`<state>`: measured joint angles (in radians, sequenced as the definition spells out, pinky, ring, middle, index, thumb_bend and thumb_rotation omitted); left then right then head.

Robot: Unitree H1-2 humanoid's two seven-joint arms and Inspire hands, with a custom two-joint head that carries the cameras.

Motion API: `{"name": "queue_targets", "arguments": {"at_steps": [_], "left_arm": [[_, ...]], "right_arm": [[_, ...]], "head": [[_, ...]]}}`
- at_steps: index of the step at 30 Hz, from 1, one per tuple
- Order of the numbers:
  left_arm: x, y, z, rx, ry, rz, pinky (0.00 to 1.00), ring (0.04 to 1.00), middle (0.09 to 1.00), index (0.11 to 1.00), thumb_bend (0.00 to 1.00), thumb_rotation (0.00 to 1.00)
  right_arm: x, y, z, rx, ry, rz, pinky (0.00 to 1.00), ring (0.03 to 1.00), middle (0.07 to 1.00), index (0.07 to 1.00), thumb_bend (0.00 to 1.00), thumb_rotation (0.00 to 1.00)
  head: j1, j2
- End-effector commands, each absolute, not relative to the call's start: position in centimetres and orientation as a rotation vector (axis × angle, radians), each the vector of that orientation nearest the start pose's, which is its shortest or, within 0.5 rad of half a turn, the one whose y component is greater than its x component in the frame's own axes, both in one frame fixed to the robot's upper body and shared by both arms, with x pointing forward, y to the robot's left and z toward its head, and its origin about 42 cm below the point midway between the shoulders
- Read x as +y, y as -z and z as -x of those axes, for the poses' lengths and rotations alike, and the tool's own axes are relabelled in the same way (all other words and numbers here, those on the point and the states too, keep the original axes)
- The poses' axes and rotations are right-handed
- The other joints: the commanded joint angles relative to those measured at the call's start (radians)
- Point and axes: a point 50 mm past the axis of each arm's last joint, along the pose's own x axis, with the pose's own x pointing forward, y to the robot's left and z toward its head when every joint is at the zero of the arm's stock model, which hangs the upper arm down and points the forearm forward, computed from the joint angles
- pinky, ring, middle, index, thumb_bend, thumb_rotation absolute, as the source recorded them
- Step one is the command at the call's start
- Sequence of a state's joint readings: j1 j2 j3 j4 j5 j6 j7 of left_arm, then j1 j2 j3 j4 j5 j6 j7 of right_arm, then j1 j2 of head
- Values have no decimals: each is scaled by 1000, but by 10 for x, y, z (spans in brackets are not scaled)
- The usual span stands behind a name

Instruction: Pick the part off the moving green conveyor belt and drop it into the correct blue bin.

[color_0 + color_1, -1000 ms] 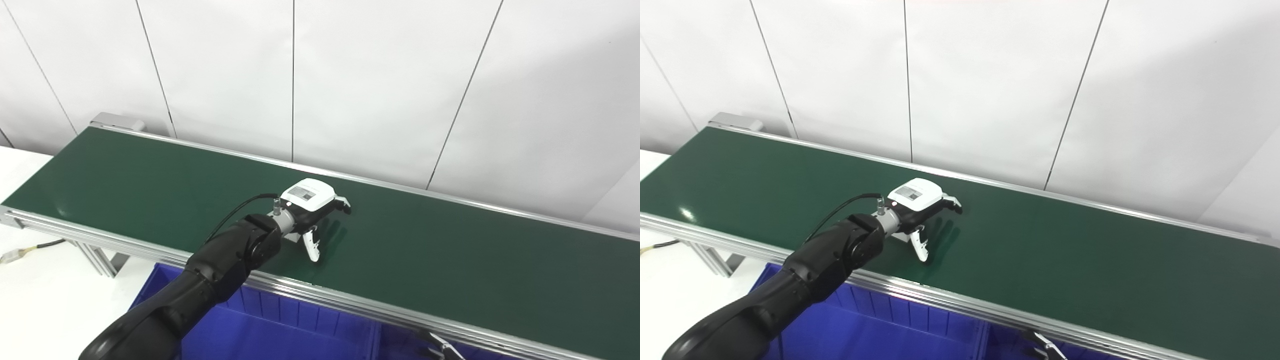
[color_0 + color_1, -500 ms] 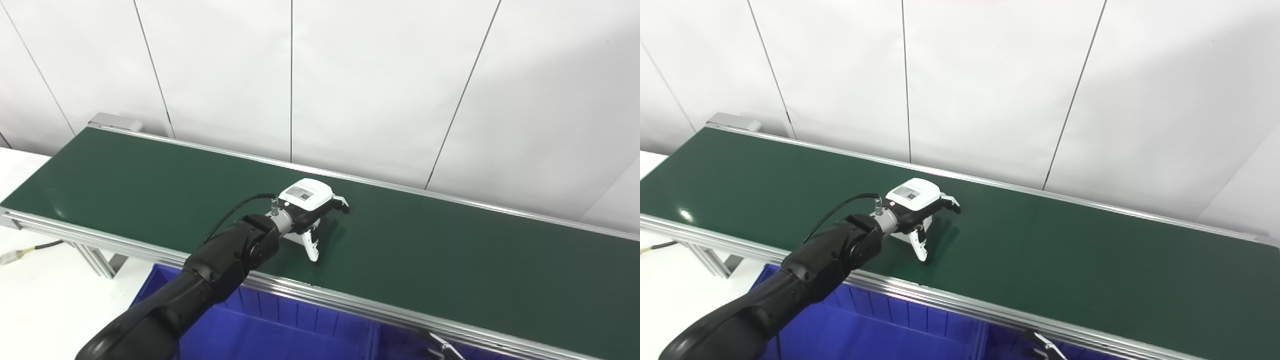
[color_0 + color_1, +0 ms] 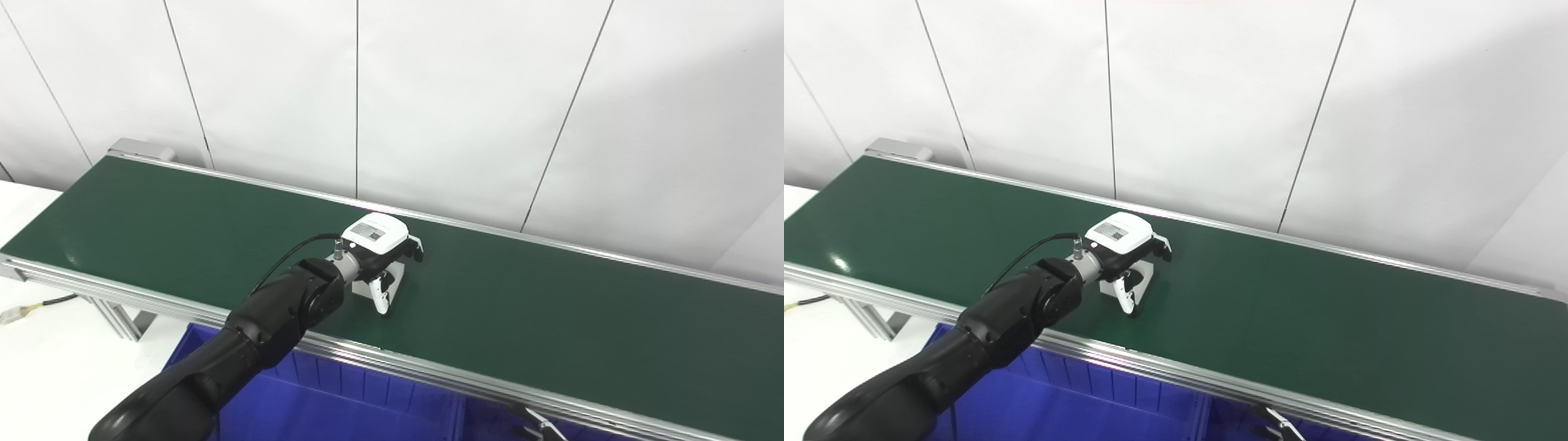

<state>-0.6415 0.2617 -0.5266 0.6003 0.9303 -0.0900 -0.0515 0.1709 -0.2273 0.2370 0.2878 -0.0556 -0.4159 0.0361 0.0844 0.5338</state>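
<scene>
On the green conveyor belt [image 3: 184, 226], mid-width, the left hand [image 3: 381, 257] is curled around a small white part [image 3: 1142, 272], fingers partly closed on it, part resting on the belt. Right hand barely shows at the bottom edge (cannot tell its state). Blue bin [image 3: 318, 404] sits below the near rail. Risk: the grip looks shallow, so the part could slip free during the lift.
</scene>
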Motion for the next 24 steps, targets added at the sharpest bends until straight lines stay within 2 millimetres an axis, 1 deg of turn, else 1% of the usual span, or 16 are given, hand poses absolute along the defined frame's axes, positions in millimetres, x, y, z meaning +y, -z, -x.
{"name": "queue_targets", "arguments": {"at_steps": [1,2,3,6,8,11,15,24], "left_arm": [[160,-168,-471,-305,476,-1489,458,546,641,608,852,0],[159,-168,-471,-308,476,-1491,437,528,616,574,778,7],[159,-167,-471,-313,477,-1494,406,464,564,527,594,9],[159,-165,-472,-332,473,-1494,376,413,524,518,519,1],[159,-163,-472,-338,467,-1491,363,402,518,505,503,0],[159,-163,-473,-334,461,-1496,370,409,522,486,499,0],[159,-164,-473,-334,457,-1493,366,408,520,487,499,0],[160,-167,-471,-329,454,-1497,368,405,518,491,500,0]], "right_arm": [[-240,-14,-196,-15,-284,227,686,799,902,821,971,278],[-240,-14,-196,-15,-283,229,686,799,902,821,971,278],[-240,-14,-196,-15,-282,230,686,799,902,822,972,281],[-241,-13,-196,-16,-280,237,686,801,902,822,975,290],[-240,-14,-195,-16,-280,237,686,800,903,821,975,290],[-240,-14,-195,-15,-281,234,689,801,905,821,974,287],[-240,-14,-195,-16,-280,236,688,801,904,820,978,298],[-240,-13,-195,-15,-281,239,689,801,902,822,969,286]], "head": [[0,1],[0,1],[-1,3],[-2,4],[-2,5],[-2,5],[-2,6],[-5,10]]}}
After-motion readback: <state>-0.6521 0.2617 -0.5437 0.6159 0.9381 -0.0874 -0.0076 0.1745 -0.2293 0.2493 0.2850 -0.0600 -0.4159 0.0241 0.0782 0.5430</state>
